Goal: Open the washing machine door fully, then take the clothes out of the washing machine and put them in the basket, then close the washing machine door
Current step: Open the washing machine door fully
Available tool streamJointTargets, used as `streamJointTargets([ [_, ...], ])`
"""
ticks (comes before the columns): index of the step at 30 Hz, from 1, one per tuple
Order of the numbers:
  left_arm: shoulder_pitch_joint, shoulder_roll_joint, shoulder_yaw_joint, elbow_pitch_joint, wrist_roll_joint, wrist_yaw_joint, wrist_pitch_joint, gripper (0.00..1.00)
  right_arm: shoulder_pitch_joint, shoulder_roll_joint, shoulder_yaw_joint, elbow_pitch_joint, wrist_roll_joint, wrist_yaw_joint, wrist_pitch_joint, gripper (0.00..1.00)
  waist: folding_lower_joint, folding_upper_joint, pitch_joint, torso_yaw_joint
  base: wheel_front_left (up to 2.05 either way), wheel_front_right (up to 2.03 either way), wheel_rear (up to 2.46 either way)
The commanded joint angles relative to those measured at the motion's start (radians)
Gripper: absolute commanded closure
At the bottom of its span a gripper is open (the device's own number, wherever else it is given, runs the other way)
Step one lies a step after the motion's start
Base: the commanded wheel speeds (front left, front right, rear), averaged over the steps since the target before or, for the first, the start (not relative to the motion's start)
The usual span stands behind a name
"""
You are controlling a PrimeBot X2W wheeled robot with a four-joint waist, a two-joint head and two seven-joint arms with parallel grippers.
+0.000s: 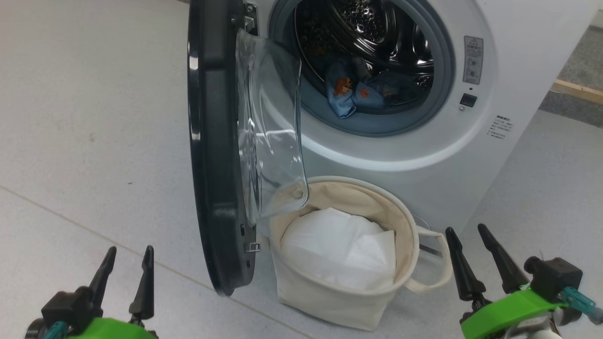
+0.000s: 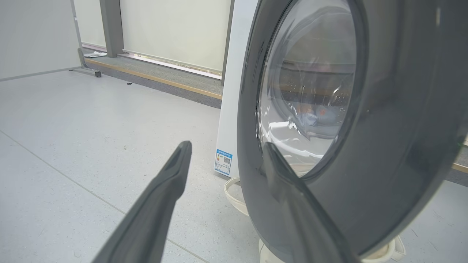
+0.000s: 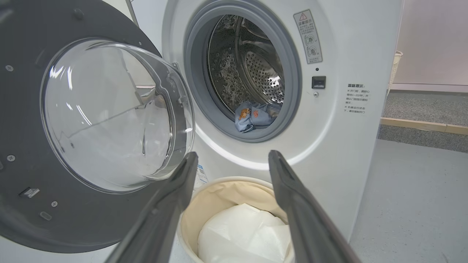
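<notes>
Looking down from the head camera, the large round door [image 1: 212, 141] with its glossy black rim and clear domed glass stands swung out from the white boxy washing machine [image 1: 518, 70], edge-on to the camera. The opening step looks done or nearly so; whether the door can swing wider I cannot tell. Small light-blue clothes [image 1: 348, 92] printed with orange animals lie bunched low in the perforated steel drum [image 1: 377, 28], far ahead of both hands. The round cream canvas basket [image 1: 405, 221] sits on the floor just ahead and inward of the right hand [image 1: 465, 230], holding only its white liner [image 1: 339, 249]. So unloading and closing are left. The left hand [image 1: 131, 249] hovers low on the door's outer side. Both hands are spread and empty.

From the left wrist, that hand's fingers are parted with nothing between them. One finger overlaps the black rim; I cannot tell if it touches. A small blue label [image 2: 223, 161] shows low on the machine beyond the fingertips.

From the right wrist, the parted fingers frame the basket directly below them, and the clothes lie beyond and above the fingertips.

Counted: one machine, one door, one basket, one heap of clothes whose pieces I cannot separate, two hands.
</notes>
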Motion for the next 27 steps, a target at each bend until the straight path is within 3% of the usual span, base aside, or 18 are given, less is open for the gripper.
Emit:
streamJointTargets([
  [1,-0.032,0.031,0.033,-0.028,-0.009,0.005,-0.003,0.00,-0.018,-0.011,0.000,-0.032,-0.012,0.001,-0.013,0.00,0.0000,-0.0001,0.000,-0.001,0.00,0.00,0.00],
  [10,-0.034,0.032,0.028,-0.026,-0.021,0.006,-0.001,0.00,-0.022,-0.006,-0.001,-0.016,-0.010,0.001,-0.013,0.00,0.0000,-0.0001,-0.002,-0.004,0.00,0.00,0.00],
  [11,-0.035,0.031,0.027,-0.027,-0.023,0.006,-0.001,0.07,-0.023,-0.005,0.000,-0.015,-0.010,0.001,-0.013,0.00,0.0000,-0.0001,-0.002,-0.004,0.00,0.00,0.00],
  [12,-0.037,0.030,0.026,-0.030,-0.026,0.005,-0.002,1.00,-0.023,-0.004,0.000,-0.015,-0.009,0.001,-0.013,0.00,0.0000,-0.0001,-0.002,-0.004,0.00,0.00,0.00],
  [21,-0.071,-0.027,0.031,-0.212,-0.034,0.004,-0.020,1.00,-0.026,0.004,-0.017,-0.025,0.000,0.001,-0.013,0.00,0.0000,-0.0001,-0.001,0.003,0.00,0.00,0.00],
  [27,-0.080,-0.094,-0.026,-0.465,0.026,0.003,-0.023,1.00,-0.032,0.010,-0.015,-0.031,0.002,0.001,-0.013,0.00,0.0000,-0.0001,-0.001,-0.003,0.00,0.00,0.00],
])
